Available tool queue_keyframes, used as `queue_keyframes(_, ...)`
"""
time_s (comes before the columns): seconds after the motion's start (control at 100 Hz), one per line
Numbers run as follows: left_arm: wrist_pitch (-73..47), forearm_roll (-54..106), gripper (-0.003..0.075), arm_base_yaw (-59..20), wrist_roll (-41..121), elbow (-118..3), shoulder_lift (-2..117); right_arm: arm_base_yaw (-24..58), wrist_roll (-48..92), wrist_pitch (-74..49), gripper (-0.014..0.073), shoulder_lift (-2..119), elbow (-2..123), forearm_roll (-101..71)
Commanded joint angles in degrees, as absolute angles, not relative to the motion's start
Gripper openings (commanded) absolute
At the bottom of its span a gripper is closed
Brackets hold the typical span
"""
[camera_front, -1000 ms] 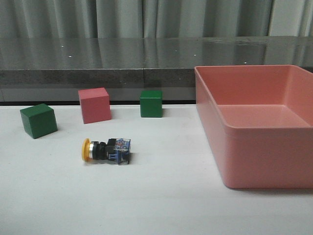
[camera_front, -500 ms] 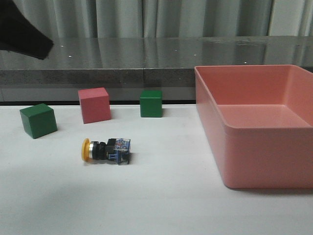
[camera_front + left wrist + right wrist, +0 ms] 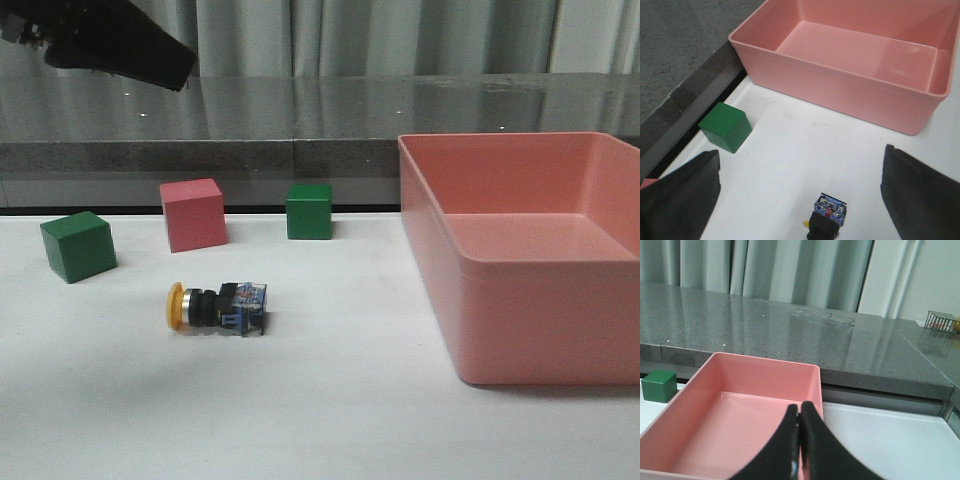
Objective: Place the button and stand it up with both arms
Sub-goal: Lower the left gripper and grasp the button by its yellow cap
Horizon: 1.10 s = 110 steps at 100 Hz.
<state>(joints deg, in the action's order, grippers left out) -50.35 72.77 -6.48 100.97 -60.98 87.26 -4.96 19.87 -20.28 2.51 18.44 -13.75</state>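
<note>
Meanwhile left gripper [image 3: 800, 192] gapes wide above the toppled button [image 3: 217, 307], right gripper [image 3: 800, 432] pinched empty

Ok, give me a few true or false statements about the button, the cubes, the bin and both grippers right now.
1. The button lies on its side on the table. True.
2. The pink bin holds a green cube. False: it is empty.
3. The left gripper is open. True.
4. The right gripper is open. False: its fingers are together.
5. The pink cube sits between two green cubes. True.
</note>
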Motion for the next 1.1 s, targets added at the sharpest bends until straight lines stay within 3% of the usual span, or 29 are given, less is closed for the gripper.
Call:
queue_keyframes(0.0, -51.1, 77.0, 0.0620, -6.5, 101.1, -62.8, 86.0, -5.4, 19.9, -15.5, -0.0058, 3.1, 19.7, -13.8)
queue_keyframes(0.18, -51.2, 80.0, 0.0620, -6.5, 100.3, -62.7, 87.4, -5.4, 19.9, -15.5, -0.0061, 3.1, 19.7, -13.8)
queue_keyframes(0.42, -56.1, 79.6, 0.0620, -5.4, 117.3, -60.5, 90.5, -5.4, 19.9, -15.5, -0.0061, 3.1, 19.7, -13.8)
queue_keyframes(1.09, -62.2, 80.7, 0.0620, -2.7, 125.2, -60.5, 105.3, -5.4, 19.9, -15.5, -0.0061, 3.1, 19.7, -13.8)
